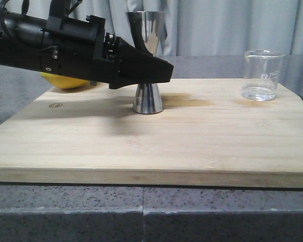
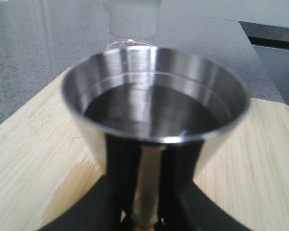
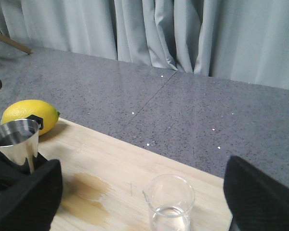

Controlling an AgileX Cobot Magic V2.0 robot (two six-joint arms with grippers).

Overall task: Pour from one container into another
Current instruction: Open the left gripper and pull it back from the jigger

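Observation:
The polished steel jigger stands upright on the wooden board, left of centre. My left gripper reaches in from the left and is shut on the jigger's narrow waist. In the left wrist view the jigger fills the frame and a black finger presses each side of its stem; liquid seems to lie in its upper cup. The clear glass beaker stands at the board's back right with a little clear liquid. My right gripper is open, its fingers spread wide, held higher than the beaker and short of it.
A yellow lemon lies at the board's back left, behind my left arm. A wet brownish stain marks the board between jigger and beaker. Grey speckled counter surrounds the board and grey curtains hang behind.

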